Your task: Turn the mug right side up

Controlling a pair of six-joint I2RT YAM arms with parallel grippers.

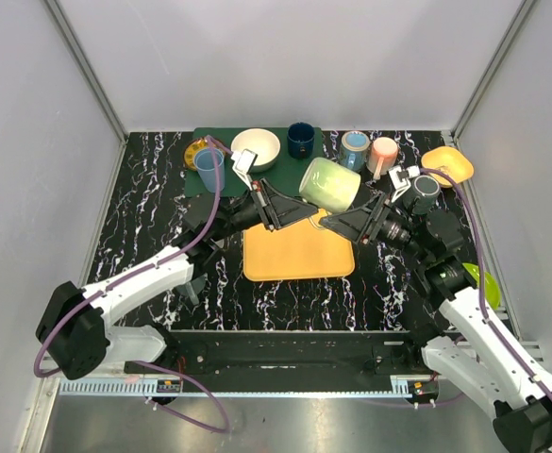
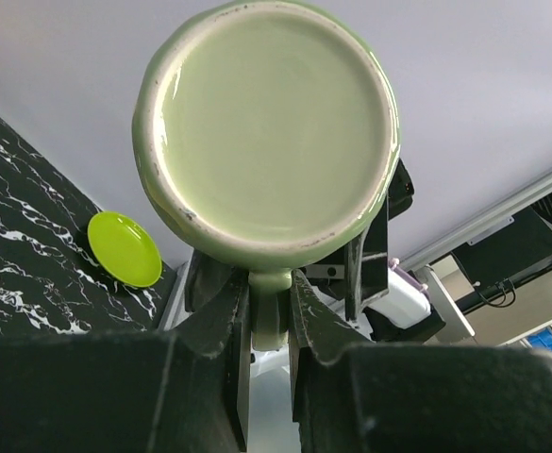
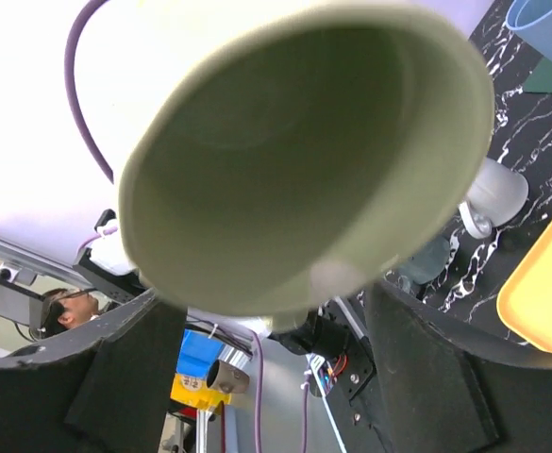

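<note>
Mug, one, hangs clamped in left gripper; right gripper gapes apart.

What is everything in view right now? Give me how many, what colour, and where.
mug: 1, pale green, held sideways in the air above the tray
tray: 1, orange-yellow, table centre
mat: 1, dark green, back left
bowl: 1, white, on the mat
cup: 1, dark blue, on the mat
tumbler: 1, clear blue, at the mat's left edge
blue mug: 1, back right
pink mug: 1, beside the blue mug
orange bowl: 1, back right corner
grey mug: 1, dark grey, right side
saucer: 1, lime green, right edge
left gripper: black, shut on the mug's handle
right gripper: black, jaws spread at the mug's mouth, contact unclear
</note>
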